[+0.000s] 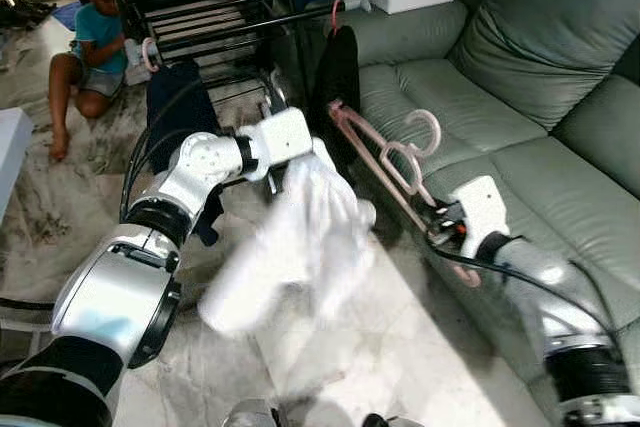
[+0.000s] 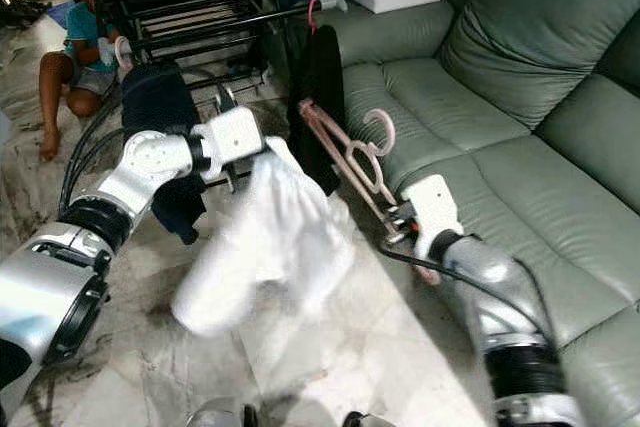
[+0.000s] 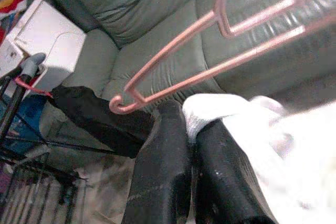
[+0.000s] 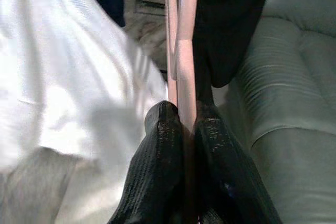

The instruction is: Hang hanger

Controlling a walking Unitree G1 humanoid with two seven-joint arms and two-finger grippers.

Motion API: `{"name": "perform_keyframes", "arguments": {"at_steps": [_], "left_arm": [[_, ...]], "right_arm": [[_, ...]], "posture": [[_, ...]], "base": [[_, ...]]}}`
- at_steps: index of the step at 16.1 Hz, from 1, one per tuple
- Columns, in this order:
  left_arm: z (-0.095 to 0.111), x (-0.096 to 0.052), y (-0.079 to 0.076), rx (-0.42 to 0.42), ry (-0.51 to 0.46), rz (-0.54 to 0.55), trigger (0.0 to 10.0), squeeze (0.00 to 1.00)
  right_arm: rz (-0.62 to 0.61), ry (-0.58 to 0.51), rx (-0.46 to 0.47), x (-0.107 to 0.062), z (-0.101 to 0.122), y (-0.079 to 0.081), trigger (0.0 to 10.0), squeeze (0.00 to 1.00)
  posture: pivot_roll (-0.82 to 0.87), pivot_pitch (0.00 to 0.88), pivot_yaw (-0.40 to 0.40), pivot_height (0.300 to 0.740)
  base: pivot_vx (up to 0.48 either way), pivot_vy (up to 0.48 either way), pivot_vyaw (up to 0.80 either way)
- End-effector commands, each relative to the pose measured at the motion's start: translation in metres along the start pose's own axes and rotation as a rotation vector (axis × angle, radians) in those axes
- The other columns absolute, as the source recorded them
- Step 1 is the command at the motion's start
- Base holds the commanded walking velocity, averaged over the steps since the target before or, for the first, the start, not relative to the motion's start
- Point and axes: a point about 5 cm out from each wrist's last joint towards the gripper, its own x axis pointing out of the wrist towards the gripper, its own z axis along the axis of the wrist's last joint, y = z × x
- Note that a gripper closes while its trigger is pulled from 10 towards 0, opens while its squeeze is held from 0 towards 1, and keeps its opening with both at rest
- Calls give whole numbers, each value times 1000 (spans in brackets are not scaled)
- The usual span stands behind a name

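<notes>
Now right gripper (image 4: 181, 119) clamps pink hanger (image 1: 385, 157), long axis toward rack (image 1: 210, 7).

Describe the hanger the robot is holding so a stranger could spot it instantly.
Start at the grey-green leather sofa. In front of its seat, the right gripper is shut on a thin pink plastic hanger. It is bare and tilted, unlike the hangers carrying dark clothes on the black drying rack.

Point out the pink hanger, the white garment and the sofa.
hanger (image 1: 385, 162): left eye view, on its pink bar below the hook.
white garment (image 1: 300, 237): left eye view, middle of the hanging cloth.
sofa (image 1: 560, 37): left eye view, on the back cushion.
</notes>
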Motion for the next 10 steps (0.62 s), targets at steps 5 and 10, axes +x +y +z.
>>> {"name": "perform_keyframes", "arguments": {"at_steps": [5,10], "left_arm": [[11,-8,7,256,-59,43,10000,0],[-3,-14,16,373,86,80,10000,0]], "right_arm": [[258,91,16,-18,-10,20,10000,0],[428,246,-10,-52,-19,11,10000,0]], "posture": [[-24,0,53,740],[-26,0,56,740]], "base": [[0,0,0],[0,0,0]]}}
